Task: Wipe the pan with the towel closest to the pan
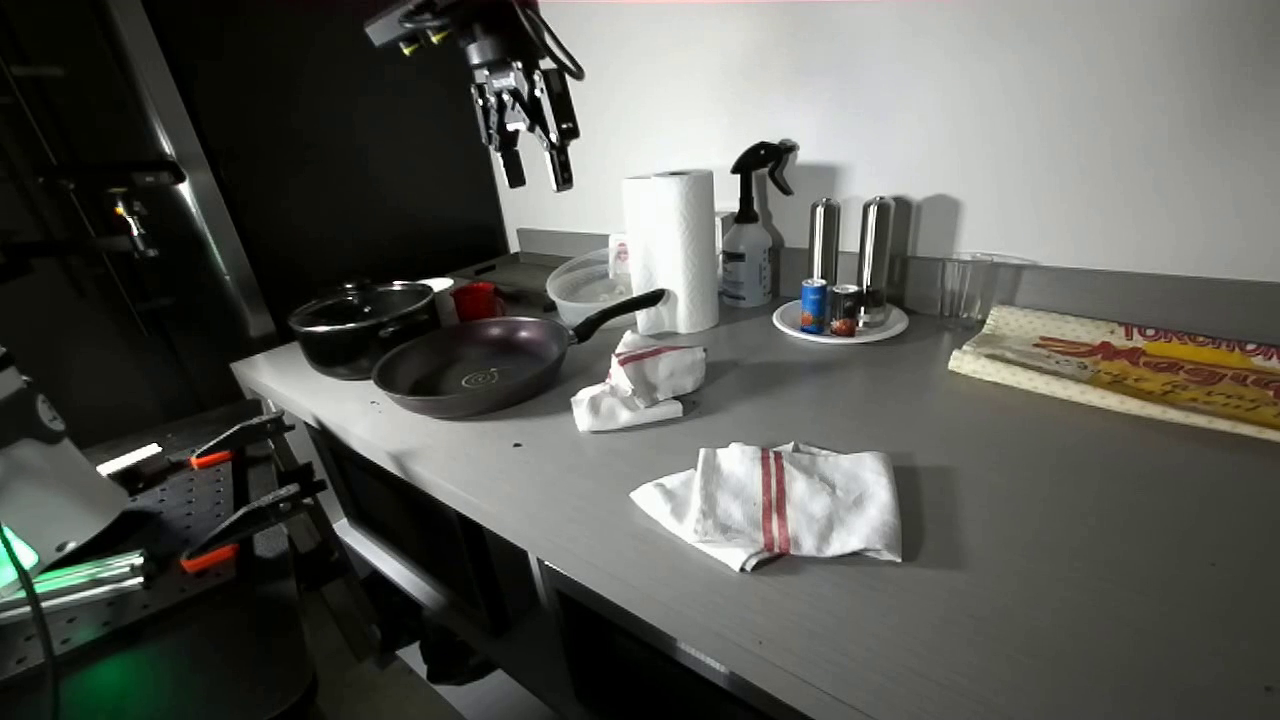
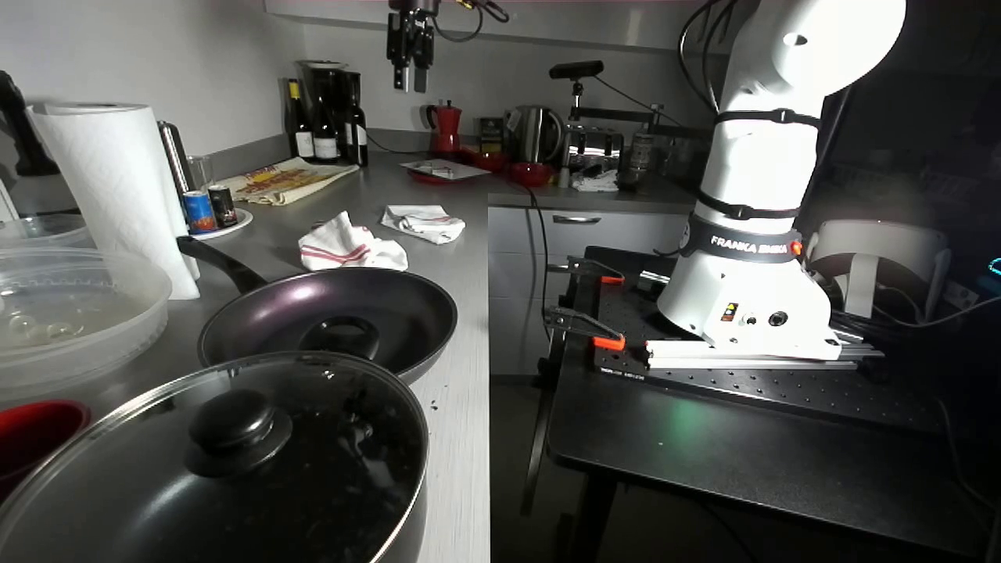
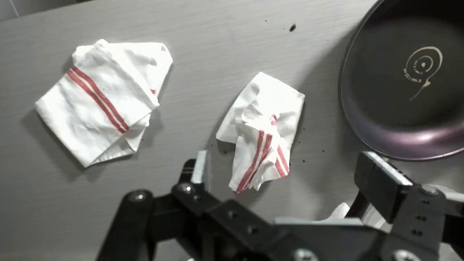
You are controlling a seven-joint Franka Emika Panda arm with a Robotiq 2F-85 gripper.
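In an exterior view, the nearer, crumpled white cloth towel with red stripes (image 1: 655, 375) is seen just beside the round, dark-coated frying pan (image 1: 480, 365) and the black two-fingered gripper (image 1: 538, 178) is held well above pan level, so both grasping and wiping are judged left to do. In an exterior view, unidentifiable clear round shapes (image 2: 62, 332) are held in a round translucent plastic tub (image 2: 109, 348) near the pan, but the contents of the black glass-lidded pot (image 2: 414, 520) beside the pan cannot be told. In the wrist view, the fingers (image 3: 378, 188) are parted with nothing gripped, and only a pale emblem (image 3: 423, 65) is shown in the pan's visible part.

One pan (image 1: 480, 360), two towels (image 3: 98, 101), two cans (image 1: 814, 306) (apparently)
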